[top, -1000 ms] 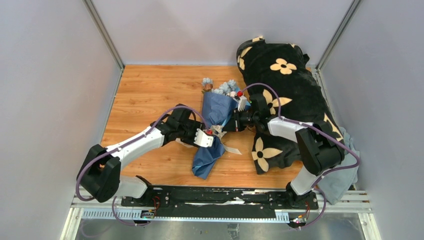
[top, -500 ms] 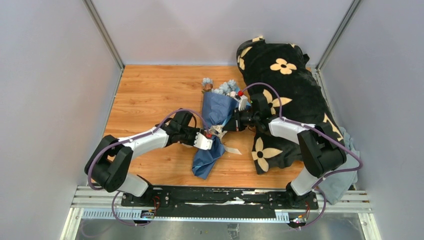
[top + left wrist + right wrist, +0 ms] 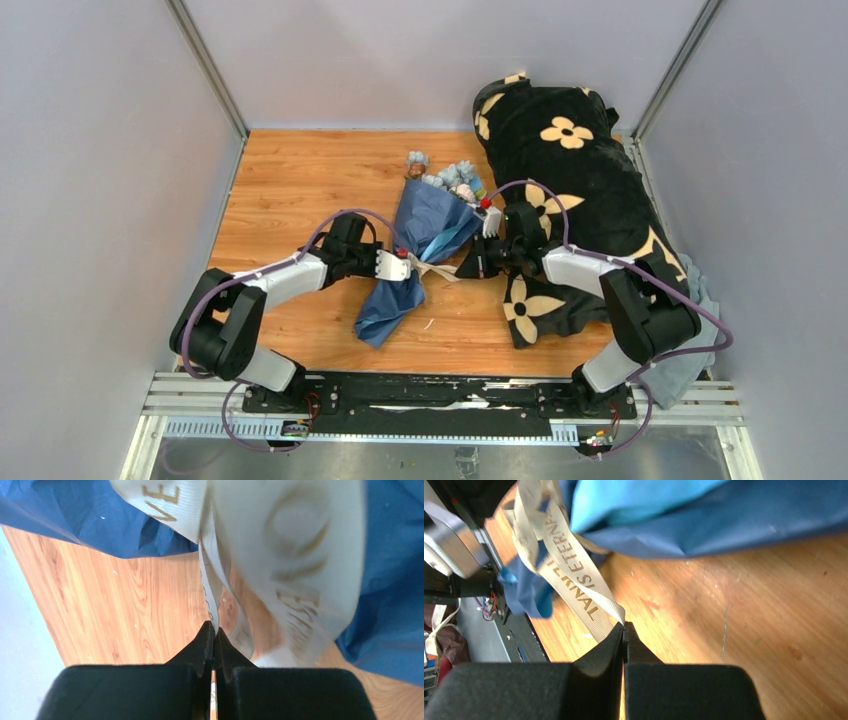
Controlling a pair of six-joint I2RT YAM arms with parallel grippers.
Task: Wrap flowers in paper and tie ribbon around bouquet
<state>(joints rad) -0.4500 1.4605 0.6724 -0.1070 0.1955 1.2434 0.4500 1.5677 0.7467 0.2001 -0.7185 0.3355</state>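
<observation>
The bouquet (image 3: 425,235) lies slanted on the wooden table, a cone of navy and light blue paper (image 3: 390,305) with pale blue flowers (image 3: 452,176) at its far wide end. A cream ribbon (image 3: 432,266) with gold lettering crosses its narrow waist. My left gripper (image 3: 408,265) sits at the waist's left side, shut on one ribbon strand (image 3: 212,592). Right of the waist, my right gripper (image 3: 466,265) is shut on the other ribbon end (image 3: 584,592). The stems are hidden inside the paper.
A black plush blanket (image 3: 585,190) with cream flower shapes lies heaped along the right side, under the right arm. A grey-blue cloth (image 3: 690,355) pokes out at its near right corner. Grey walls close in the table on three sides.
My left gripper has shut on the ribbon and pulled left. The right gripper drew its ribbon end slightly right. The bouquet swung, its narrow tail moving left.
</observation>
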